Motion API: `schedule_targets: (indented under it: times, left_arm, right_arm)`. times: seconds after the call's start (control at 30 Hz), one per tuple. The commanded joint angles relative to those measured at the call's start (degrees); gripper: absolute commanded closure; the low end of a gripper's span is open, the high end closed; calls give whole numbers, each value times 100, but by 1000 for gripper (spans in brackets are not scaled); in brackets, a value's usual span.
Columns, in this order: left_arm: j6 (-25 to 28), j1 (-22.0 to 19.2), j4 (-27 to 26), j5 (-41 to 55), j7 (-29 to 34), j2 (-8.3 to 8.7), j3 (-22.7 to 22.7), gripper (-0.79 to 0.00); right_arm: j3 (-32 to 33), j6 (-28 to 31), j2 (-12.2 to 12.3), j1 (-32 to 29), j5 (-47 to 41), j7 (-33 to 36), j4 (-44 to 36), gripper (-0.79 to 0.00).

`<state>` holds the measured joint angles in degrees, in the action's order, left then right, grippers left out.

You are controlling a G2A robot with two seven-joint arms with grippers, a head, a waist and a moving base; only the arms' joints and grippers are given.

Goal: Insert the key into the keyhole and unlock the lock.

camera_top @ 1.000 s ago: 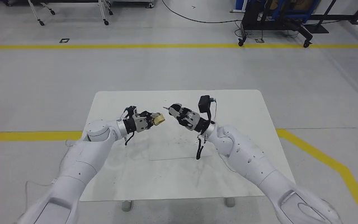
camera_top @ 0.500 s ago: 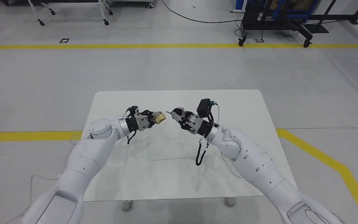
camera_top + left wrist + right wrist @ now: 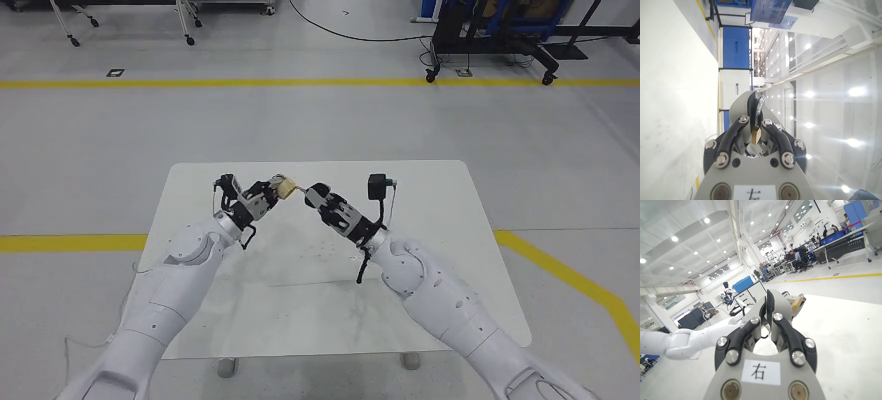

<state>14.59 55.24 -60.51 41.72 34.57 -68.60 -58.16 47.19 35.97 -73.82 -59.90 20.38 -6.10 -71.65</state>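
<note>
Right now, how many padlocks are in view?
1. The small brass padlock with a steel shackle is clamped in the left gripper, held above the white table, close to the right gripper's tip. Nothing here looks able to hide another.

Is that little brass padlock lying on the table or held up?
Held up. The left gripper has its fingers shut on the padlock, and the top view shows it raised off the table.

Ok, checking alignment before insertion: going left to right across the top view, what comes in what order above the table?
Left gripper → brass padlock → right gripper.
</note>
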Motion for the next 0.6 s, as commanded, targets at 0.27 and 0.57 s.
schedule_targets:
  times: [0.27,0.57]
  left_arm:
    - [847,524,-715,-955,-1210,18,-271,0]
    - [942,696,-944,-1298,-1384,4,-429,0]
  right_arm:
    - [-327,-289,-304,227,-842,237,464,0]
    - [-403,-138,-493,357,-1082,277,827,0]
